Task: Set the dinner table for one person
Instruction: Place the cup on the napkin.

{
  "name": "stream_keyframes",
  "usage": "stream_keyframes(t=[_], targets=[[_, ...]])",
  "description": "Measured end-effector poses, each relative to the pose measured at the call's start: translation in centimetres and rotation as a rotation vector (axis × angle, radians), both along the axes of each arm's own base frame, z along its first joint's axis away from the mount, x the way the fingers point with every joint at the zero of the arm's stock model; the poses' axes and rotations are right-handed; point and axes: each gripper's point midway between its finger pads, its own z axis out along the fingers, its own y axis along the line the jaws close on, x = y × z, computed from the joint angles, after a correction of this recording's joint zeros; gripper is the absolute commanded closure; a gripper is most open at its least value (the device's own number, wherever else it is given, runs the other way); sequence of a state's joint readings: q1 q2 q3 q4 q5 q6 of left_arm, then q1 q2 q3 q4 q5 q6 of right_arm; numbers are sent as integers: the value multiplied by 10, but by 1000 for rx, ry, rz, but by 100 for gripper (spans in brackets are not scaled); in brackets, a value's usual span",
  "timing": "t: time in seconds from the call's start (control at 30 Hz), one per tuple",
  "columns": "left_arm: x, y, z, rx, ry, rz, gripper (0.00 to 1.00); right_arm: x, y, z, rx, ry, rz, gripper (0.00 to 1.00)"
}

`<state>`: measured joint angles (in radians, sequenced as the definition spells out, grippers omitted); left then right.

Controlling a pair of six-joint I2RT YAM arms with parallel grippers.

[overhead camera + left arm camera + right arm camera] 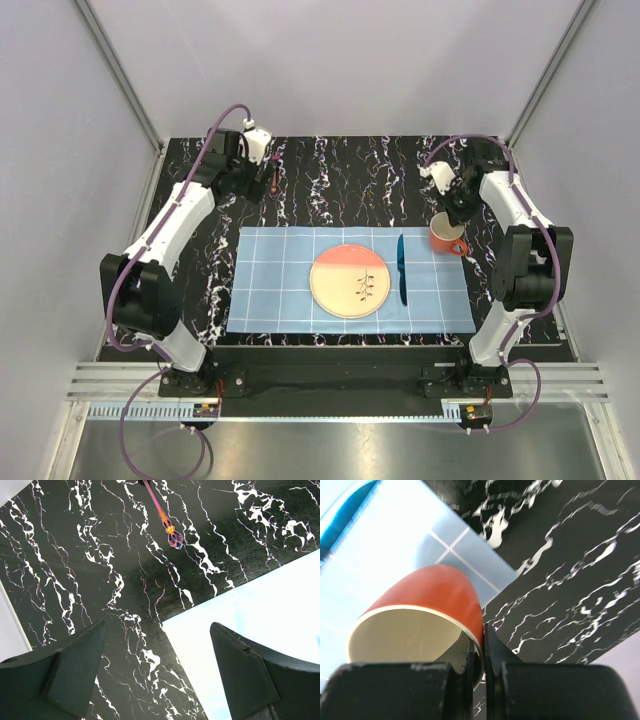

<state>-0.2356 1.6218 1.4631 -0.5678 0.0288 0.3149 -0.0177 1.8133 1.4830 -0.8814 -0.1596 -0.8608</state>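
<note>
The dinner table [340,170] is black with white streaks. A light-blue checked mat [270,290] lies on it, bearing a pink-and-cream plate [348,282] and a blue knife [401,268] just right of the plate. My right gripper [456,213] is shut on the rim of a red mug [447,237] at the mat's far right corner. In the right wrist view one finger is inside and one outside the mug [427,597]. My left gripper [250,185] is open and empty above the table. A slim utensil with an ornate purple-orange handle [169,526] lies just beyond it.
The slim utensil [273,178] lies on the table at the far left, off the mat. The mat's far left corner [260,610] shows under the left gripper [159,630]. Grey walls and a metal frame enclose the table on three sides.
</note>
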Motion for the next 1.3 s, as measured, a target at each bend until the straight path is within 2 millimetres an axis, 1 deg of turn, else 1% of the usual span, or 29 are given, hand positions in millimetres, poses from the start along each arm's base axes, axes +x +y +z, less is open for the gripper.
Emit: stream_keyframes(t=[0.07,0.17,0.37,0.63,0.67,0.73,0.77,0.83,0.87,0.9,1.07,1.2,1.3], targets=[[0,0,0,3,0,-6,8,-6,-6,-8,-2,20,-9,100],[-1,0,-1,8,4,-12,8,-11,-5,-14,8,37,-6,100],[-2,-2,1,14,4,-28,7,-1,1,-13,32,-3,6,100],[-3,-5,2,16,3,-38,7,3,2,-16,37,-17,9,99],[-3,-5,1,17,4,-38,7,3,2,-16,37,-18,9,96],[-3,-6,2,17,5,-40,7,3,2,-17,37,-18,9,87],[-3,-6,2,17,5,-40,7,3,2,-17,37,-17,8,76],[-3,-6,4,17,3,-40,7,5,2,-19,36,-20,5,67],[-3,-6,4,17,3,-40,6,7,2,-20,36,-23,6,56],[-3,-6,5,16,1,-40,6,8,2,-21,37,-22,3,52],[-2,-6,7,15,-1,-40,6,8,1,-28,33,-8,6,49],[-3,-6,7,16,-1,-40,6,9,0,-28,28,-12,4,42],[-3,-6,7,15,0,-40,6,10,-1,-27,22,-15,2,41]])
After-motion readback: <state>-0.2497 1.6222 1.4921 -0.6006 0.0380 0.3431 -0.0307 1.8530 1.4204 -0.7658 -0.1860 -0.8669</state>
